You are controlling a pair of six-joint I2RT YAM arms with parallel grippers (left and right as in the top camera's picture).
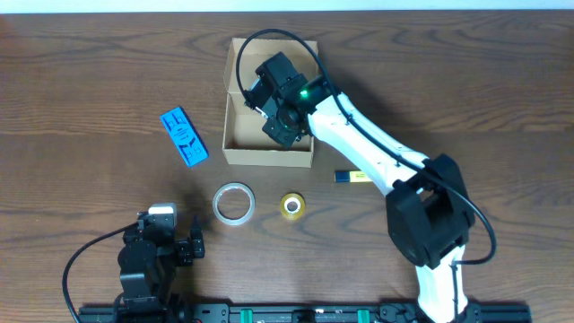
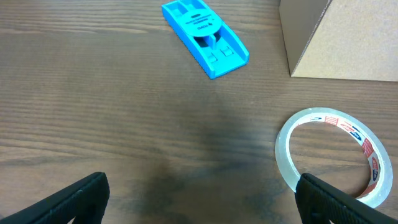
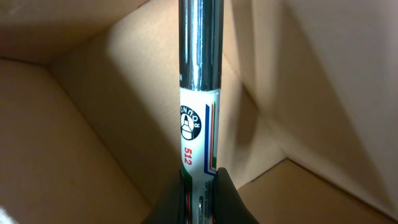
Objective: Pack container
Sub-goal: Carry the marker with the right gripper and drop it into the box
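Note:
The tan cardboard container (image 1: 269, 158) stands open at the table's middle; its corner shows in the left wrist view (image 2: 329, 37). My right gripper (image 1: 280, 126) reaches down inside it. In the right wrist view the right gripper (image 3: 202, 199) is shut on a slim tube (image 3: 199, 62) with a chrome upper part and a white label reading "512". The tube hangs over the box's inner walls (image 3: 74, 124). My left gripper (image 1: 191, 244) is low at the front left. In its own view the left gripper (image 2: 202, 193) is open and empty over bare wood.
A blue plastic piece (image 1: 183, 136) (image 2: 205, 37) lies left of the box. A clear tape roll (image 1: 233, 203) (image 2: 333, 155) and a small yellow roll (image 1: 292, 205) lie in front of the box. A small black-and-yellow item (image 1: 352, 177) lies under the right arm.

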